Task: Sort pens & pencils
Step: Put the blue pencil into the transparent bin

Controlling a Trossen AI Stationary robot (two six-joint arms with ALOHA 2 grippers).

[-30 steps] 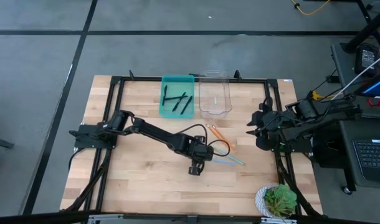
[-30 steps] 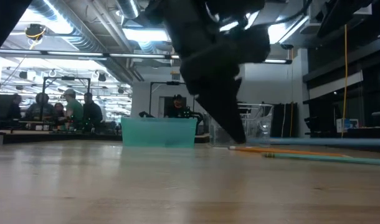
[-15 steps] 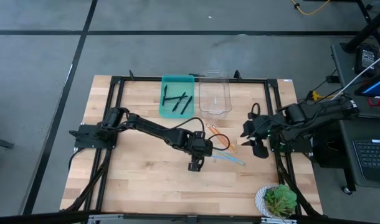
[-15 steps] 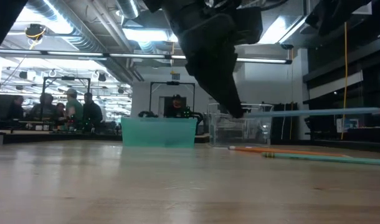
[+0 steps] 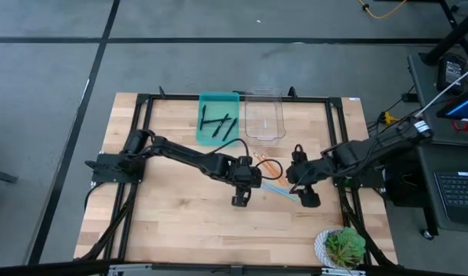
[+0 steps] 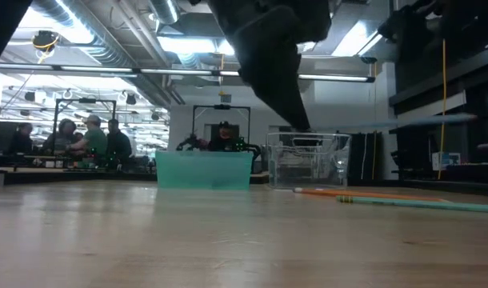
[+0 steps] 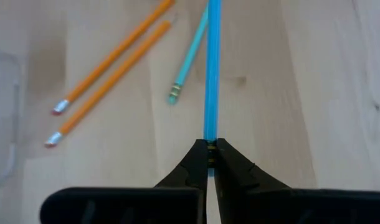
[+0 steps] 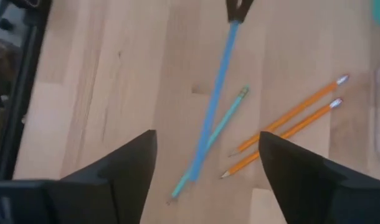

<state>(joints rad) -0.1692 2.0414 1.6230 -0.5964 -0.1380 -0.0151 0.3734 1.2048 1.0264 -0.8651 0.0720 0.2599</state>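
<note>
1. Pale wooden planks make up the table [image 5: 165, 222], framed by black rails, with grey floor all round; in the low view a lit workshop with seated people [image 6: 90, 136] lies beyond its far edge.
2. From 9 o'clock the left arm reaches toward the table's centre, and the left gripper [image 5: 239, 201] has its fingers pressed together on the end of a light-blue pencil [image 7: 210, 68].
3. That held pencil is a slim, straight, bright-blue stick; in the low view it hangs level in the air, clear of the wood.
4. At 12 o'clock a teal tray [image 5: 219, 134] holds the pens [image 5: 219, 123], short, thin, all-black sticks lying crossed over each other.
5. Just right of the tray stands a clear plastic bin [image 5: 264, 116].
6. Right of centre, two orange pencils [image 7: 109, 65] lie side by side on the wood, nearly parallel, each with a silver band and pink eraser.
7. Beside them rests the second light-blue pencil [image 7: 189, 57], paler and more teal, also tipped with a band and eraser.
8. From 3 o'clock the right arm stretches inward; the right gripper [image 5: 304, 188] hovers near the pencils with its fingers spread wide and holding nothing.
9. At 5 o'clock a small potted plant [image 5: 343, 247] sits at the table's corner.
</note>
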